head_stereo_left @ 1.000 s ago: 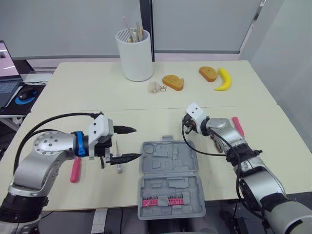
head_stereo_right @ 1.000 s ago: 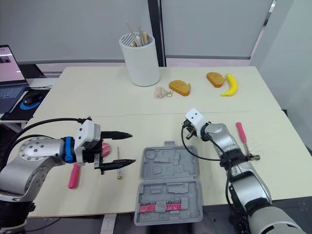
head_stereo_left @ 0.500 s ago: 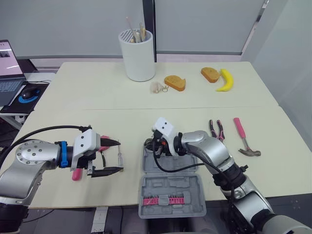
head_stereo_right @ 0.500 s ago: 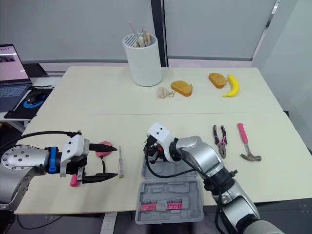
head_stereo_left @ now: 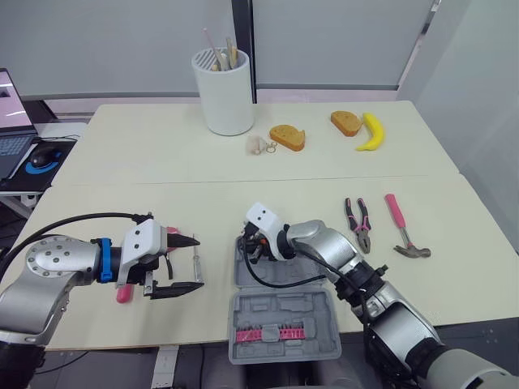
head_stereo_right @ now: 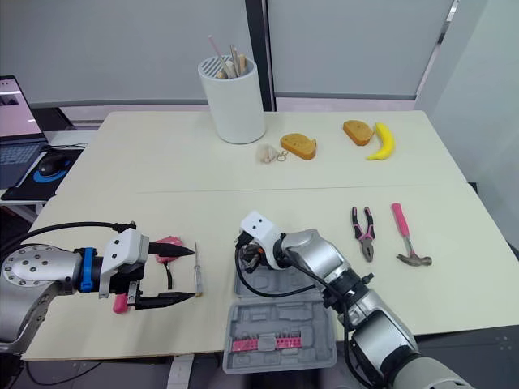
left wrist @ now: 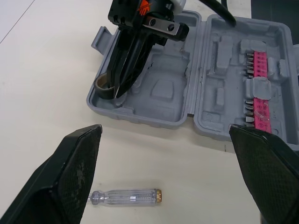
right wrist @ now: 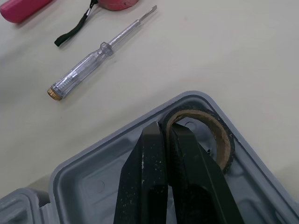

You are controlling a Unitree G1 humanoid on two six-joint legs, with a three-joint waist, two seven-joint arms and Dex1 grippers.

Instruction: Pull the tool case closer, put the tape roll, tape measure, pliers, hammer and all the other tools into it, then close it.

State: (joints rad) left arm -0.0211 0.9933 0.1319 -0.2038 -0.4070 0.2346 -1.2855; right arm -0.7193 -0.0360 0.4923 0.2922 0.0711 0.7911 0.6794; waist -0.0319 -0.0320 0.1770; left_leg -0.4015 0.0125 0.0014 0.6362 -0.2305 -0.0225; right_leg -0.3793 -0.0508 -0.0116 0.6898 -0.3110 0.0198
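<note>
Where the open grey plastic tool case (head_stereo_left: 280, 312) forms its far left corner, found dark ring-shaped tape roll (right wrist: 225, 140), wall pinched between closed black fingers of right gripper (right wrist: 168, 130). Noted left gripper (head_stereo_left: 199, 262) spread wide over table, near clear-handled screwdriver (left wrist: 126, 197).

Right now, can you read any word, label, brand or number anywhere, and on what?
Nothing is readable.
Orange mark on the right hand, which pinches the tape roll: cut off, unreadable.
Laptop screen: too small to read.
Pink bit strip in the tool case: no print legible.
</note>
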